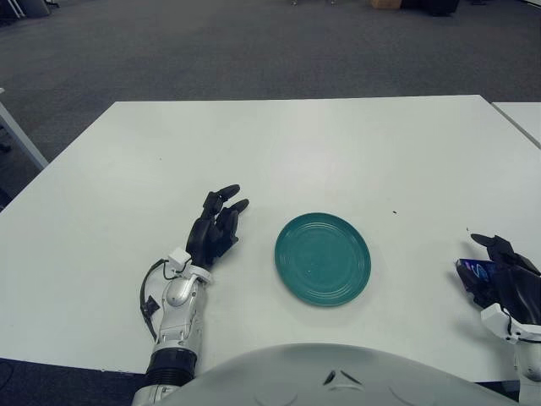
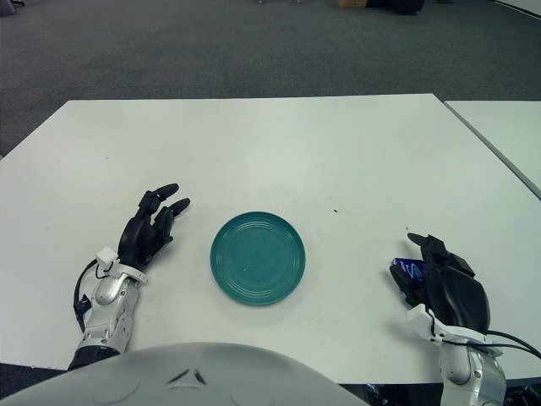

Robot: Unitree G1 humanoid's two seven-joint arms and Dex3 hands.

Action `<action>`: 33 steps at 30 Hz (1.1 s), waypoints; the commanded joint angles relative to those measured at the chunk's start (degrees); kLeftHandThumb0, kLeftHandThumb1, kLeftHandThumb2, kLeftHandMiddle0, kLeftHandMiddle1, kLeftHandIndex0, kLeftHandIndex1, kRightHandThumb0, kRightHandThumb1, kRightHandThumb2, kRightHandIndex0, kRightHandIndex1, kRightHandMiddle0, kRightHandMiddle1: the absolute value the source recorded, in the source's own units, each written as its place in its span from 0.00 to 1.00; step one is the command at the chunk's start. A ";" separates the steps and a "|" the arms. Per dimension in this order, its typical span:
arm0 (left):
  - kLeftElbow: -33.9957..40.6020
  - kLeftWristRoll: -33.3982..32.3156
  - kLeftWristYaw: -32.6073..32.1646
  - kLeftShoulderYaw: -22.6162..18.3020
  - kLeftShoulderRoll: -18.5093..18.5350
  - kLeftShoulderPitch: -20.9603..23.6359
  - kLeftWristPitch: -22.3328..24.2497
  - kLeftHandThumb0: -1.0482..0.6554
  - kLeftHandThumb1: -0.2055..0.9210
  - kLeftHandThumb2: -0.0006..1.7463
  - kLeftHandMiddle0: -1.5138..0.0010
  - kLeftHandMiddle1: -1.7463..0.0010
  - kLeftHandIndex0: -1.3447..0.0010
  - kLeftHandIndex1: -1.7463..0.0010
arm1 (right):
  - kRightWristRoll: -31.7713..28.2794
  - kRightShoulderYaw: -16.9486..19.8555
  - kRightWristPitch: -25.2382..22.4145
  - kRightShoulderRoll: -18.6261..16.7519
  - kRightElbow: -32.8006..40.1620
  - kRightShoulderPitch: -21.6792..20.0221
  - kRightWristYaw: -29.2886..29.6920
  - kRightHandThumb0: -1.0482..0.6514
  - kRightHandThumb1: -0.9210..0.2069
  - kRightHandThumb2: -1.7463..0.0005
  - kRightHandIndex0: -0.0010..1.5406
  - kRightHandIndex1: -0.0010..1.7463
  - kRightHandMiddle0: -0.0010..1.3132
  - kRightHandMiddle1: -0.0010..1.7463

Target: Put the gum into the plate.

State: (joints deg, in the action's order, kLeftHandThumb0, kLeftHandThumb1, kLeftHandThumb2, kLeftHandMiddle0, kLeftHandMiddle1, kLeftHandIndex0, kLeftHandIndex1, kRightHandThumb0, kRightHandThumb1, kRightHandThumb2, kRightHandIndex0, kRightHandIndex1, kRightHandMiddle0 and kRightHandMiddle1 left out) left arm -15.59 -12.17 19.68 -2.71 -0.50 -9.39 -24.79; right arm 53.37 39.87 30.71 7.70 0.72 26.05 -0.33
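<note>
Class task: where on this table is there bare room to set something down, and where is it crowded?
Bare: the white table beyond the round teal plate. Crowded: the right near edge, where the right robot hand meets the dark blue gum pack. Left robot hand shows beside the plate's left.
</note>
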 commanded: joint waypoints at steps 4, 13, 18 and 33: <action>-5.60 -0.09 0.04 -0.33 0.31 -1.32 2.28 0.14 1.00 0.35 0.80 0.61 1.00 0.40 | 4.81 -4.66 -4.62 9.15 -10.97 13.15 0.59 0.13 0.00 0.67 0.24 0.07 0.00 0.44; -6.02 -0.78 0.39 -0.50 0.47 -0.90 2.90 0.15 1.00 0.35 0.80 0.61 1.00 0.39 | 5.03 -6.90 -6.15 10.47 -12.58 12.48 3.22 0.15 0.00 0.70 0.24 0.06 0.00 0.43; -6.21 -1.39 0.64 -0.70 0.35 -0.74 3.08 0.15 1.00 0.34 0.80 0.61 1.00 0.39 | 4.93 -7.63 -6.49 10.86 -13.08 12.26 4.12 0.15 0.00 0.71 0.24 0.06 0.00 0.43; -7.04 -2.61 1.26 -1.14 0.00 -0.25 3.20 0.15 1.00 0.33 0.79 0.60 0.99 0.38 | 6.29 -9.54 -7.12 12.48 -12.95 12.45 5.04 0.16 0.00 0.74 0.26 0.05 0.00 0.47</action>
State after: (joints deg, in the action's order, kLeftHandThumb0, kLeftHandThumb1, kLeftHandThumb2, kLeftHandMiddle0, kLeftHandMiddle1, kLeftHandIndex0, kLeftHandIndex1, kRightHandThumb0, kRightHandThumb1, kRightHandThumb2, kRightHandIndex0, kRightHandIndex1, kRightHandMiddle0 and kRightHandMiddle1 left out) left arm -18.18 -13.61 20.13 -3.63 -0.20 -7.58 -25.19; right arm 54.94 35.45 27.03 8.94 -4.95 25.62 10.36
